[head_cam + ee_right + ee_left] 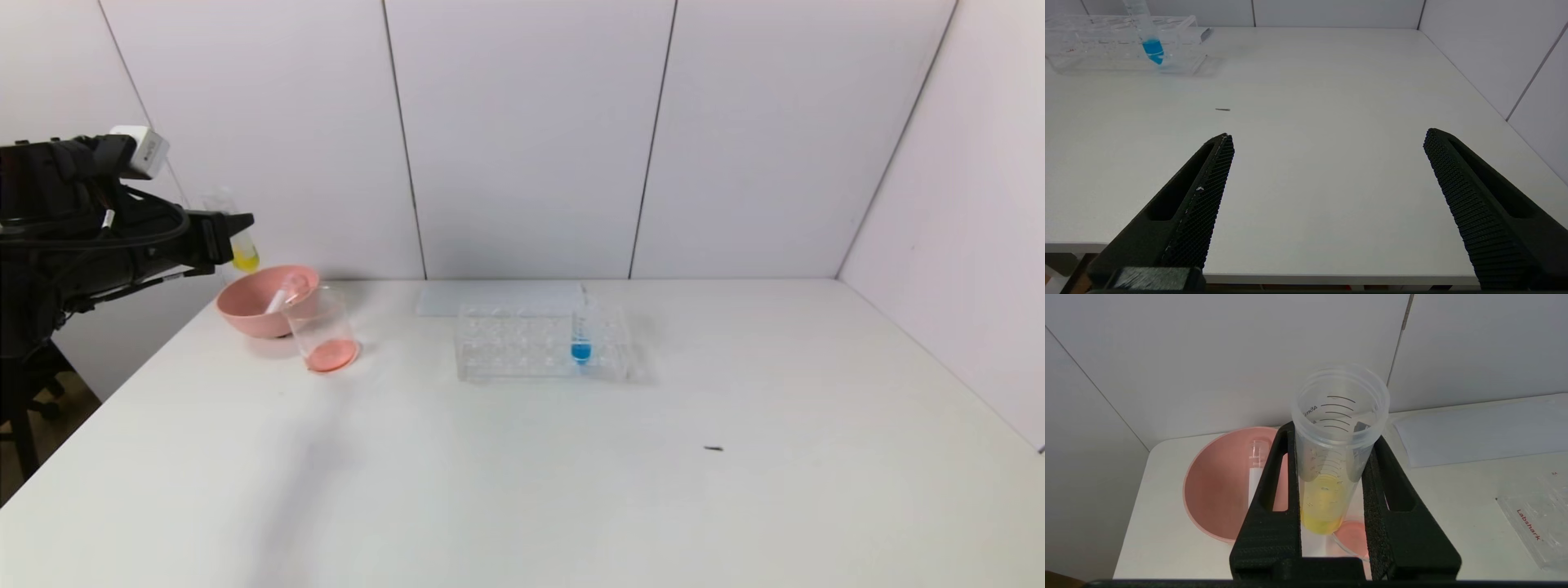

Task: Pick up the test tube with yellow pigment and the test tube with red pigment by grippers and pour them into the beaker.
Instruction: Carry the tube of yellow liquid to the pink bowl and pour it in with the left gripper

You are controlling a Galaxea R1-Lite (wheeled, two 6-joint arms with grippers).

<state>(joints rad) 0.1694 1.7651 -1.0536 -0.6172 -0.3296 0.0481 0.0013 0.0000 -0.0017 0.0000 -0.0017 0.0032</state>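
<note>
Left hand (pixel 1331 490) clamps the slim clear yellow-tipped test tube (pixel 1333 457) upright, left of the clear red-bottomed beaker (pixel 324 331); right hand (pixel 1327 163) gapes wide over the tabletop (pixel 1331 102)

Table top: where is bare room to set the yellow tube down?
Free: the white table in front of the clear plastic tube rack and to its right, bare but for a small dark speck. Crowded: the far-left corner, with pink bowl and clear beaker.
</note>
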